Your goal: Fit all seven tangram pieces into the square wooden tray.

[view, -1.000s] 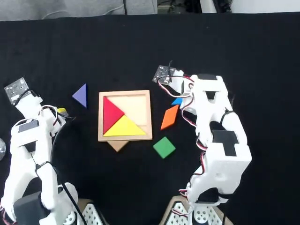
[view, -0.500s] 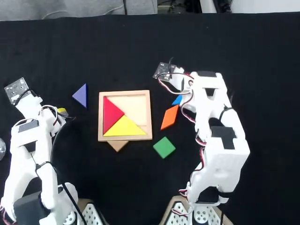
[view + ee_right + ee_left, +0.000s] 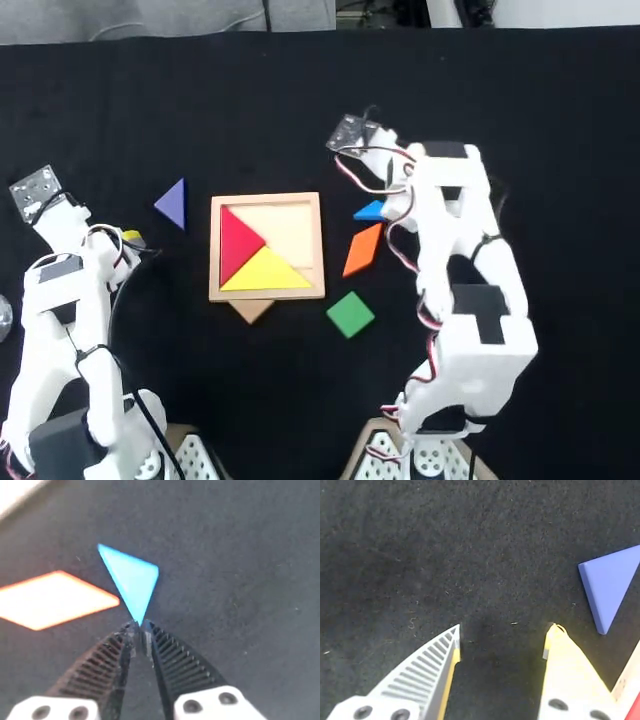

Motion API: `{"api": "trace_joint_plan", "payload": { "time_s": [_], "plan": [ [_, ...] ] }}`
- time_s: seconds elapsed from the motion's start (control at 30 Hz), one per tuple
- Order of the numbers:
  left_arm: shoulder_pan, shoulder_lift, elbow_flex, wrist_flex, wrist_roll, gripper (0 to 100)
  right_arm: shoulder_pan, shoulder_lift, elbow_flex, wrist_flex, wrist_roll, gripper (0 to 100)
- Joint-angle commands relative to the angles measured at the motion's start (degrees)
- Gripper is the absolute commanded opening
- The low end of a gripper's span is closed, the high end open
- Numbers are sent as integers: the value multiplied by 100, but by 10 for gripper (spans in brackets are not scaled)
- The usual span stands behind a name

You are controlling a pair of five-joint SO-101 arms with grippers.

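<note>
At the centre of the high view we've got the wooden tray, red triangle and yellow triangle inside. The right gripper, jaws together, touches the blue triangle; the left gripper gapes.

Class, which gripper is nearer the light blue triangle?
Right. The right gripper sits at the light blue triangle's corner; the left gripper is beyond the wooden tray, beside the purple triangle.

Parallelogram just right of tray
</note>
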Motion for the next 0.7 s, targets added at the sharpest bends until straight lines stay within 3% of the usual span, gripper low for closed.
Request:
{"api": "trace_joint_plan", "payload": {
  "time_s": [0.0,0.17,0.33,0.53,0.67],
  "plan": [
    [84,-79,-22,-114,53,267,-316,-374,-295,-105,-413,17],
    [136,-79,4,-114,-193,267,-413,-338,-330,-501,-765,17],
    [136,-79,4,-114,-211,267,97,-295,-189,-484,-774,32],
    [145,-79,-13,-114,-211,267,141,4,180,-712,-765,240],
    [145,-79,-4,-114,-220,267,0,338,163,-809,-721,191]
  ]
}}
